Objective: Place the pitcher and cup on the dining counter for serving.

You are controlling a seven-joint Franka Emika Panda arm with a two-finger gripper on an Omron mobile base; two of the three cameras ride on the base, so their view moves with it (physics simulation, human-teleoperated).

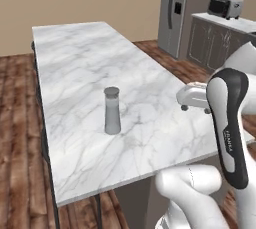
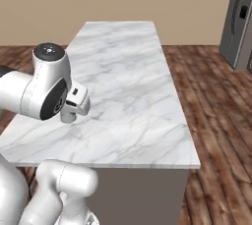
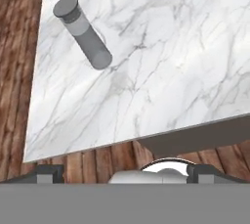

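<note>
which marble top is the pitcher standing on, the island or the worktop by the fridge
The dining counter, the long island on a solid base; the pitcher stands upright on it.

I see bright, even, flat rendered light. The pitcher [image 1: 112, 111] casts no visible shadow on the dining counter [image 1: 80, 73]. Edges look slightly soft; no glare.

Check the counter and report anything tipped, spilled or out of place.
Nothing stands out. The pitcher stands upright on the dining counter with its lid on, and no spill marks the marble around it. The gripper hangs open, apart from the pitcher, holding nothing.
</note>
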